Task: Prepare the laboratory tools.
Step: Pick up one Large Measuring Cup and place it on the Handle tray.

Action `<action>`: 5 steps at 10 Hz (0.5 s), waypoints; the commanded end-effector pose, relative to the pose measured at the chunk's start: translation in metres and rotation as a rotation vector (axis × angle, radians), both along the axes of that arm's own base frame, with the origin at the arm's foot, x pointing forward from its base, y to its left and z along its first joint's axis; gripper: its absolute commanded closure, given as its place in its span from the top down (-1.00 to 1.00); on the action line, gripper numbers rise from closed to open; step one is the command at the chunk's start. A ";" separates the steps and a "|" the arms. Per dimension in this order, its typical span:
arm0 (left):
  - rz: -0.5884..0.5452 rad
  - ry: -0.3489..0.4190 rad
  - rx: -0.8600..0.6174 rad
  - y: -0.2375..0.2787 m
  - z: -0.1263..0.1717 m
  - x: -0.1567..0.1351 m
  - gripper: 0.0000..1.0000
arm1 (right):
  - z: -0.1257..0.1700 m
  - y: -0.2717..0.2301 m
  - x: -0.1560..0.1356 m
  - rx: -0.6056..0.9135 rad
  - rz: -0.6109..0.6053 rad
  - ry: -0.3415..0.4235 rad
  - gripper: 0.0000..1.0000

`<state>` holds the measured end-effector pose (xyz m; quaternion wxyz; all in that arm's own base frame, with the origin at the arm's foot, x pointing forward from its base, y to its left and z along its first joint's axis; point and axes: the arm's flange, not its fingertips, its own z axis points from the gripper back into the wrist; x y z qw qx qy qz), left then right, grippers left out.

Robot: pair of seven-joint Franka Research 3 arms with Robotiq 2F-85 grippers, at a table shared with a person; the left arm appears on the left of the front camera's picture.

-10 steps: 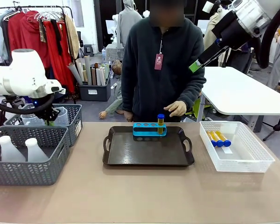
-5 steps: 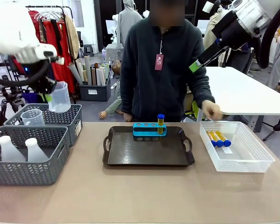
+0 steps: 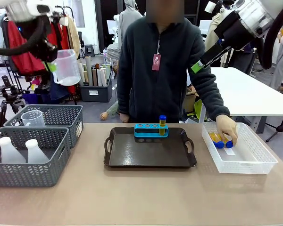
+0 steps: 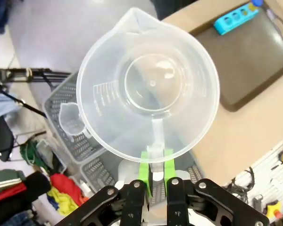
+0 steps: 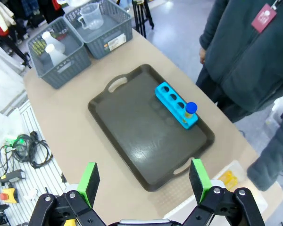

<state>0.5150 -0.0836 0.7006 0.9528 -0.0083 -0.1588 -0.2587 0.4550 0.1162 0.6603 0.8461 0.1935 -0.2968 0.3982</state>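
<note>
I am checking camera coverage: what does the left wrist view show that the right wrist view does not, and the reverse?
Left wrist view: the left pincer shut on the handle of a clear beaker, seen from above. Right wrist view: the open right pincer and the person in a dark fleece. Both: the dark tray, the blue rack, the grey mesh baskets.

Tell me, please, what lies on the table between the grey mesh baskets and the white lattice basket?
In the front view, a dark tray lies there, carrying the blue rack with one blue-capped test tube standing in it.
</note>
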 end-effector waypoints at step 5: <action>-0.191 -0.045 -0.046 -0.015 0.056 -0.019 -1.00 | 0.001 -0.001 0.000 0.007 0.002 -0.005 1.00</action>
